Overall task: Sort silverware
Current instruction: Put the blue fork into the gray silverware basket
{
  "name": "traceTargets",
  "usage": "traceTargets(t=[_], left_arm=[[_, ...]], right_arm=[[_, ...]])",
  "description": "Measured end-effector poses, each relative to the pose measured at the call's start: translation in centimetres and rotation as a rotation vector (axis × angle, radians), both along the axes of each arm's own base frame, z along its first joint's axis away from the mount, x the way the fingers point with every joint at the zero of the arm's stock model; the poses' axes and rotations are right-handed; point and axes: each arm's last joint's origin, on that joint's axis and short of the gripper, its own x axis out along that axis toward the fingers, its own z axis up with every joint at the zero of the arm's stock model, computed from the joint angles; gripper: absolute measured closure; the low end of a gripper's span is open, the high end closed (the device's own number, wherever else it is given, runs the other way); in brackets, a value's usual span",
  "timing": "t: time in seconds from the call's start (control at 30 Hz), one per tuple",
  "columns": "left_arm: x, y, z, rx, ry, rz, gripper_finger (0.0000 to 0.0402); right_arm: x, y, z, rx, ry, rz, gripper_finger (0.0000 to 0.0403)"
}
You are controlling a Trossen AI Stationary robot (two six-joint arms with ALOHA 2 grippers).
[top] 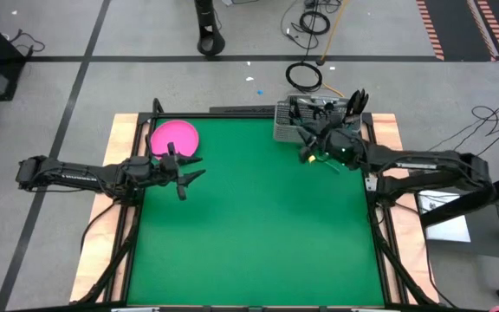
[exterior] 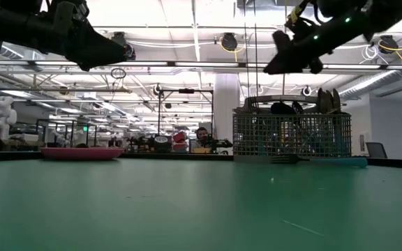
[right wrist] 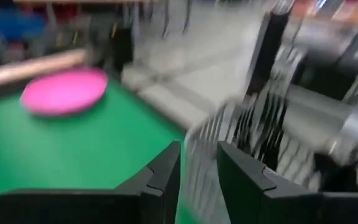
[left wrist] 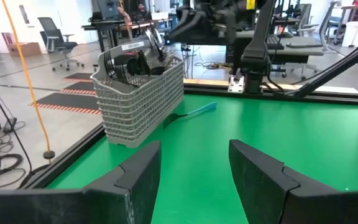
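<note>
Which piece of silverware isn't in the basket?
The light-blue-handled piece lies flat on the green table beside the wire-mesh caddy; the other silverware stands inside it.

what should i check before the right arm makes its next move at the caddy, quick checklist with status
1. right gripper free of silverware: ok, nothing shows between its fingers in its own wrist view, which show a gap.
2. right gripper clear of the mesh caddy: ok, the low view shows it raised above the rim, at the caddy's side.
3. caddy upright on the table: ok, it stands level with dark utensils in it.
4. stray pieces outside the caddy: not ok, a light-blue handled piece lies on the mat beside it.
5. left gripper out of the way: ok, open, hovering by the pink plate.
6. plate holding silverware: no, it is empty.
</note>
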Motion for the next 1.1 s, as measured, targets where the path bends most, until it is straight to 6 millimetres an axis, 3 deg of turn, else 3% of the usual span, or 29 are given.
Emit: traceTargets(t=[0.23, 0.4, 0.8, 1.1], left_arm=[[0.0, 0.0, 0.0, 0.000, -0.002, -0.001, 0.0210], [0.0, 0.0, 0.1, 0.000, -0.007, -0.001, 0.0210], [0.0, 0.0, 0.0, 0.000, -0.005, -0.001, 0.0210], [0.0, 0.0, 0.0, 0.000, -0.003, -0.001, 0.0210]], right_arm=[[-1.4, 0.8, 0.6, 0.413, 0.330, -0.005, 0.0309], [-1.6, 0.9, -1.4, 0.597, 0.517, -0.103, 0.0309], [0.7, -0.5, -6.6, 0.652, 0.792, -0.194, 0.0309], [1.8, -3.0, -9.1, 0.657, 0.826, -0.219, 0.0309]])
